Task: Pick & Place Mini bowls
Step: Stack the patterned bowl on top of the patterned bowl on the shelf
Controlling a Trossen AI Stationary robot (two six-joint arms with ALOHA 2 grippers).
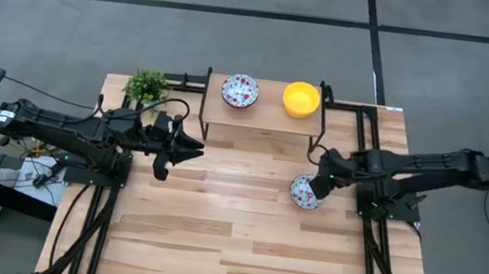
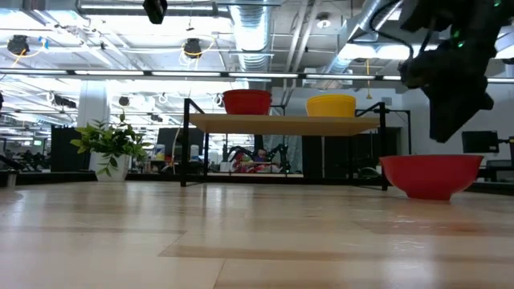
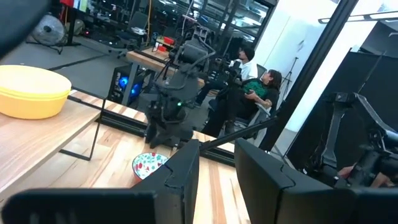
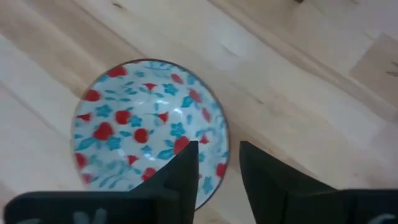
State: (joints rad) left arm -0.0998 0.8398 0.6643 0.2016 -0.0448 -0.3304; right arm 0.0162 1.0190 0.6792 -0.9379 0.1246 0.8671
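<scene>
A white mini bowl with red and blue flowers (image 4: 146,127) stands on its base on the table at the right (image 1: 303,192); in the low view its outside is red (image 2: 431,175). My right gripper (image 4: 217,163) hangs open just above it, pointing down. One finger is over the bowl's inside, the other outside its rim, and the low view (image 2: 454,120) shows a gap to the bowl. On the shelf (image 1: 266,116) stand a second floral bowl (image 1: 240,91) and a yellow bowl (image 1: 301,99). My left gripper (image 1: 196,150) waits open and level near the shelf's left end.
A small green potted plant (image 1: 146,87) stands at the table's far left corner. The shelf's black frame legs (image 1: 322,132) rise close beside my right arm. People sit beyond the table (image 3: 249,84). The near half of the table (image 1: 231,248) is bare wood.
</scene>
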